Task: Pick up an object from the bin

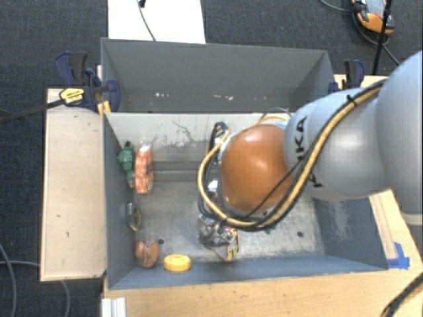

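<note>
My gripper (215,234) hangs low over the bin floor, near the front wall and a little left of the middle, mostly hidden under the arm's orange cover. A small tan piece (230,248) shows at its lower right edge; I cannot tell whether it is held or lies on the floor. The nearest loose things are a flat yellow disc (177,263) by the front wall to the gripper's left, and a brown rounded lump (147,253) beside the disc in the front left corner.
Along the left wall lie a small dark ring-like item (134,216), a pink-orange packet (143,169) and a green figure (125,160). The arm and its cables cover the bin's middle and right part.
</note>
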Motion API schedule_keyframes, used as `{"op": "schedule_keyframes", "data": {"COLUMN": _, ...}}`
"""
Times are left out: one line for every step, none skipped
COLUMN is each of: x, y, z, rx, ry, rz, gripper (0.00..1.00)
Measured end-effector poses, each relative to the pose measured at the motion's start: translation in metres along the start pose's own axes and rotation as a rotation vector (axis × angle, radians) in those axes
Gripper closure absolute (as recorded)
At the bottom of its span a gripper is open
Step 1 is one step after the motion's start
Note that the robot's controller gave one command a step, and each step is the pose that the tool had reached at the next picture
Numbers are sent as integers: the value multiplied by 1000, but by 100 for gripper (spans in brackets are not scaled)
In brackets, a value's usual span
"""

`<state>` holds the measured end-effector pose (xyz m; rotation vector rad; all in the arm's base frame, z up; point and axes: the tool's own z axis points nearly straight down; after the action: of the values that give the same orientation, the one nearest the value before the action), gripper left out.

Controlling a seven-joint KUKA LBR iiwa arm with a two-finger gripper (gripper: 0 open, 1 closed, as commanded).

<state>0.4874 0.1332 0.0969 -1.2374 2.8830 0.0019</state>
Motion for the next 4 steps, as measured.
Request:
{"op": "schedule_keyframes", "data": {"x": 0, "y": 0, "z": 0, "rx": -1, "ry": 1, "rz": 4, "gripper": 0}}
{"op": "schedule_keyframes", "data": {"x": 0, "y": 0, "z": 0, "rx": -1, "ry": 2, "rz": 9, "gripper": 100}}
{"op": "schedule_keyframes", "data": {"x": 0, "y": 0, "z": 0, "rx": -1, "ry": 2, "rz": 12, "gripper": 0}}
{"op": "schedule_keyframes", "data": {"x": 0, "y": 0, "z": 0, "rx": -2, "ry": 3, "rz": 13, "gripper": 0}}
